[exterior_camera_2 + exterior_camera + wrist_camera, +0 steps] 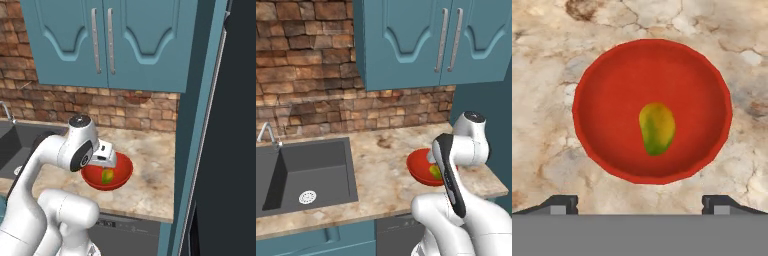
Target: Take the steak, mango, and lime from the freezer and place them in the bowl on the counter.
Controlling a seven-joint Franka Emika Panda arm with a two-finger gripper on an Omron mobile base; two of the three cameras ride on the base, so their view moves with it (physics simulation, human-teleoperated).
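Observation:
The red bowl (652, 110) sits on the beige marbled counter (542, 125). A yellow-green mango (657, 128) lies loose in its middle. My gripper (640, 202) hangs straight above the bowl, open, with nothing between its wide-apart fingertips (562, 204). From the right side, the bowl (107, 172) with the mango (107, 175) lies just under my hand (104, 154). From the left, my arm covers part of the bowl (423, 167) and the mango (435, 172). The dark freezer (240, 150) stands at the far right. The steak and the lime are out of view.
A dark sink (306, 175) with a faucet (268, 134) is set into the counter (381, 170) to the left of the bowl. Teal upper cabinets (431, 40) hang over the brick wall. A dark dishwasher (396, 235) sits below the counter's front edge.

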